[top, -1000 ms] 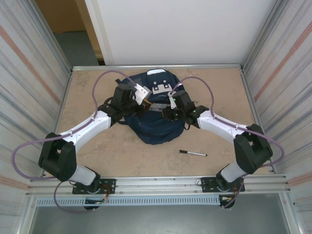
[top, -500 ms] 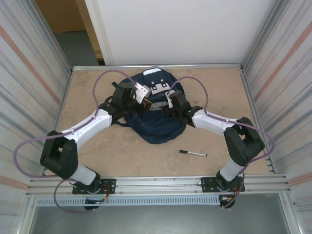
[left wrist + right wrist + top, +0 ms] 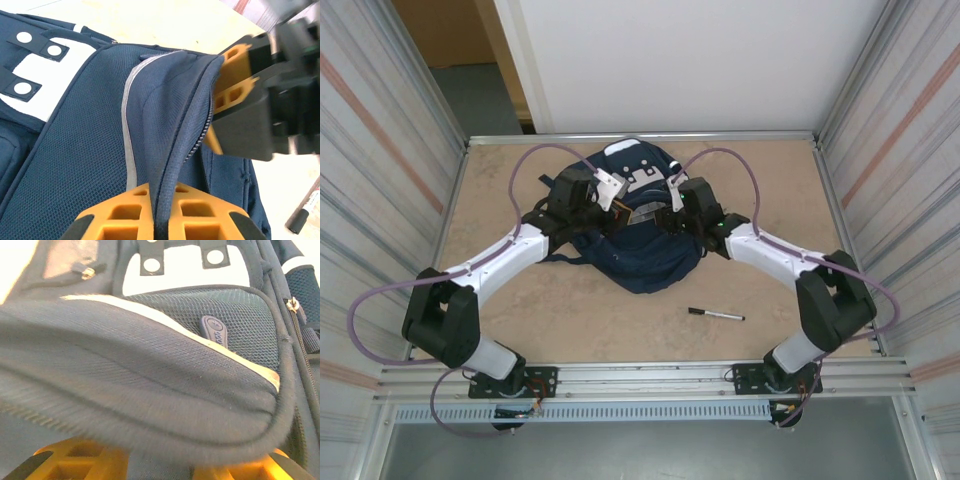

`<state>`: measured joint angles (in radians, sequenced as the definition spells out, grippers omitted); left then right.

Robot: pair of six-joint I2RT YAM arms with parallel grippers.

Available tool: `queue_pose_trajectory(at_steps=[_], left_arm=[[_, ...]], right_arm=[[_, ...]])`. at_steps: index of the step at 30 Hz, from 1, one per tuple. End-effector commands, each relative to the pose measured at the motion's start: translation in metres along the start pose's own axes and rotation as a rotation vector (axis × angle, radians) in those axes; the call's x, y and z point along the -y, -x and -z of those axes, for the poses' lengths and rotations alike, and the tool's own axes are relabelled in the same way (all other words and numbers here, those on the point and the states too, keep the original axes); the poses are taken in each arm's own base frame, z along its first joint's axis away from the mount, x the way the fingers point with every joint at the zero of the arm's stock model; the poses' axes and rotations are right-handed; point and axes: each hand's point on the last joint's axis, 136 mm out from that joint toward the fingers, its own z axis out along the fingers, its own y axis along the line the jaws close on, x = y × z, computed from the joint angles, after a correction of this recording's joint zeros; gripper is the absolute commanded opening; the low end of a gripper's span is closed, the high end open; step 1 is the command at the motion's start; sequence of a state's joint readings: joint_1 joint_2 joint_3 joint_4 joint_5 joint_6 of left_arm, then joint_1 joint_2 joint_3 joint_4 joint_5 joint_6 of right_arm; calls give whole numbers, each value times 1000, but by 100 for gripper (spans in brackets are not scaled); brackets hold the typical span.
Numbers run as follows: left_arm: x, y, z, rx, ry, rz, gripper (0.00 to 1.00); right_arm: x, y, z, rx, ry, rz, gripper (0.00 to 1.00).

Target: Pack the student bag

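Observation:
The student bag (image 3: 642, 255), a navy backpack with white patches, lies in the middle of the table. My left gripper (image 3: 617, 208) is shut on a raised fold of its fabric beside the zip; in the left wrist view the fold runs up between the orange fingers (image 3: 160, 195). My right gripper (image 3: 672, 207) is open and holds nothing, and the thick rim of the bag (image 3: 150, 370) lies across in front of its fingers (image 3: 165, 462). The right gripper's orange fingers (image 3: 231, 75) face my left gripper across the lifted fabric (image 3: 85, 150).
A black pen (image 3: 716, 315) lies on the table to the right of the bag, toward the near edge, and its tip shows in the left wrist view (image 3: 304, 212). Metal walls (image 3: 880, 150) close in the table on both sides.
The right arm has swung its gripper slightly toward the far side, and the bag's top has shifted with it. Its jaws have eased a little wider. The left gripper has stayed put.

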<state>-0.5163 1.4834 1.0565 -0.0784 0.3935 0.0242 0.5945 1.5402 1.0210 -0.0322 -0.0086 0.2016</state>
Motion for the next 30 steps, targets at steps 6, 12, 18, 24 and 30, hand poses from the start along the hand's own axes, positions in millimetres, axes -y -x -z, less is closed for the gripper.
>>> queue_pose_trajectory(at_steps=[6, 12, 18, 24, 30], left_arm=[[22, 44, 15, 116, -94, -54, 0], [32, 53, 20, 140, -151, -56, 0], [46, 58, 18, 146, -259, -49, 0], [44, 53, 8, 120, -274, -22, 0], [36, 47, 8, 106, -254, -5, 0]], right_arm=[[8, -42, -1, -138, 35, -65, 34], [0, -24, -33, -88, 186, -120, 32], [6, -10, -55, -62, 153, -139, 27], [-2, 6, -76, 3, 211, -187, 24], [-19, 41, -86, 88, 273, -220, 27]])
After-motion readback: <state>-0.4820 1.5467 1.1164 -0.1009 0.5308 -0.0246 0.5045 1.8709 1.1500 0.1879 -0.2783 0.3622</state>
